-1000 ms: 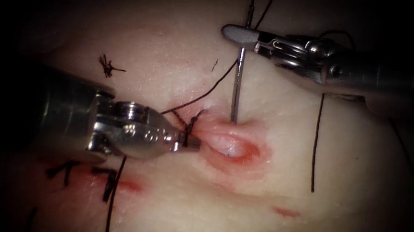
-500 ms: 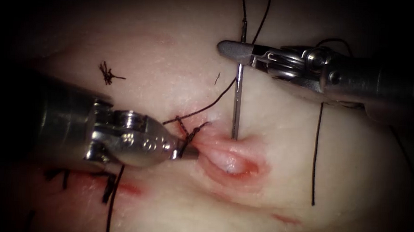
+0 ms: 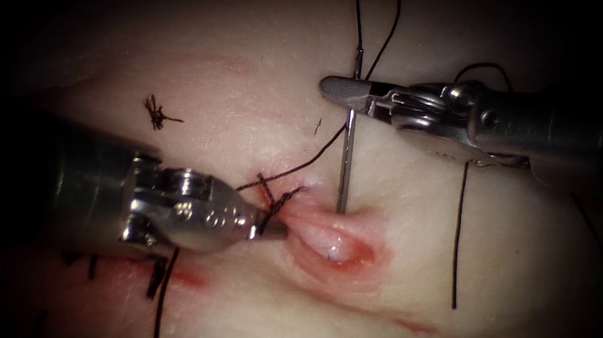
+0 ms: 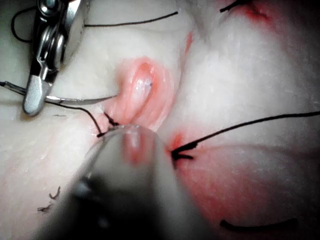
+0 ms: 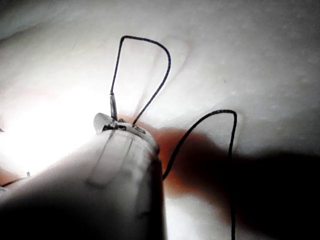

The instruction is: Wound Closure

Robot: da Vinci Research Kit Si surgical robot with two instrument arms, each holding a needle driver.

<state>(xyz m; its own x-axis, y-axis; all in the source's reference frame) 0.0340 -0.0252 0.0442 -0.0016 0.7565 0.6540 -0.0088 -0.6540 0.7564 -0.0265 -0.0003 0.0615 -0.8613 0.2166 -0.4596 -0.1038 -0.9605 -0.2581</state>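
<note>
We start with the tissue, which takes up most of the endoscope view, pale with red fluid streaked toward the lower left. The cut sits at centre frame as a pink, open oval, and over the last second it has drifted slightly downward in the frame and looks a little more stretched at its left end.

The left hand comes in from the left of the frame, its jaws together on the tissue edge at the left end of the cut, right beside the dark knot of an earlier stitch. It has shifted only a touch lower while keeping that lip drawn out to the left.

The right hand reaches in from the upper right, jaws clamped on the needle near its tail end, close to where the thread joins. A second ago these jaws sat higher in the frame; now they are lower, and less bare needle shows between them and the tissue. The needle stands nearly upright in the picture, its tip sunk in the tissue at the upper edge of the cut, slightly right of the knot.

We judge the needle has gone a little deeper, so the bite is in progress.

The thread loops off the needle's tail toward the top of the frame, with a loose strand hanging at the right.
</note>
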